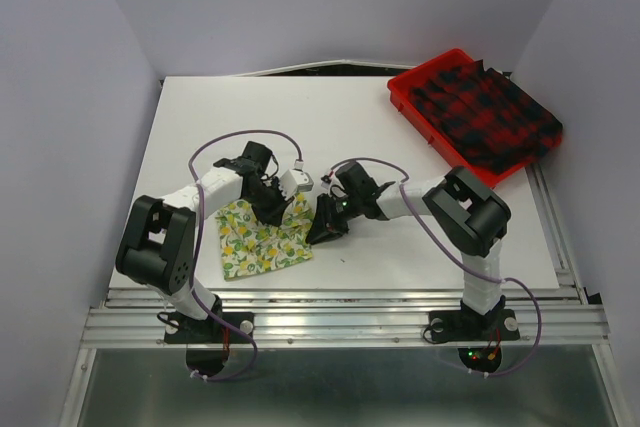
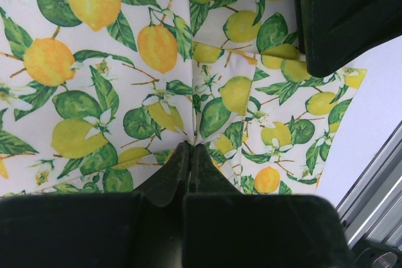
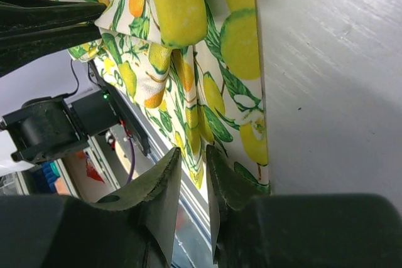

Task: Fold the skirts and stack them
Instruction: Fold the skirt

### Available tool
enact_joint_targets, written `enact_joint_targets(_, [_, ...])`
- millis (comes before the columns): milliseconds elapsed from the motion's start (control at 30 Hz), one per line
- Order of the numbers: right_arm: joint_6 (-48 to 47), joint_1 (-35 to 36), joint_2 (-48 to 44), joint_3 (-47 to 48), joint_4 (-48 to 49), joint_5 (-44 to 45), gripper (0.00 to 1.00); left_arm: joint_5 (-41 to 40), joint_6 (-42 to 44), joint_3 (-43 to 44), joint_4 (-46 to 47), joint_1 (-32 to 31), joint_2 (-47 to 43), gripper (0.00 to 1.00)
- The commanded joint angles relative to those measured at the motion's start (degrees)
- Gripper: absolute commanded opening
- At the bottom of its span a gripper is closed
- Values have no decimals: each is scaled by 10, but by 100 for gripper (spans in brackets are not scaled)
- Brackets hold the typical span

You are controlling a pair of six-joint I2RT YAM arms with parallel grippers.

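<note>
White walls (image 1: 110, 67) enclose a white table (image 1: 420, 237), seen from above, with an aluminium rail (image 1: 340, 322) along its near edge where both arm bases are bolted. At the far right corner a red tray (image 1: 400, 82) is set at an angle, overhanging the table's edge. The plaid skirt (image 1: 490, 112) is piled in it and spills over its right rim.

The lemon skirt (image 1: 250, 242) is spread on the near left part of the table, well apart from the tray. The left gripper (image 1: 283, 209) is placed over its far right corner, and the right gripper (image 1: 325, 230) is lowered just beside its right edge. The two grippers are close together.

From the left wrist, the fingers (image 2: 173, 174) are seen pressed together, with a raised crease of the lemon print pinched between their tips. From the right wrist, the fingers (image 3: 157, 180) are seen drawn nearly together, and a narrow strip of the skirt's edge shows in the slim gap between them. That edge lies on the table.
</note>
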Motion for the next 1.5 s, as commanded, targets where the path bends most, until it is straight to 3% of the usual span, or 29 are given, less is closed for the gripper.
enact_joint_targets(0, [8, 5, -6, 10, 32, 8, 28, 16, 8, 19, -11, 3, -3, 0])
enact_joint_targets(567, [-3, 5, 30, 47, 12, 20, 16, 26, 9, 23, -25, 11, -11, 0])
enact_joint_targets(700, [-1, 5, 23, 55, 13, 19, 1, 29, 9, 19, -25, 16, -15, 0])
enact_joint_targets(1100, [-37, -28, 5, 69, -7, 51, 1, 53, 17, 55, -66, 63, -49, 0])
enact_joint_targets(1467, [-22, -33, 73, 73, -4, 76, 1, 74, 59, 23, -106, 58, -83, 0])
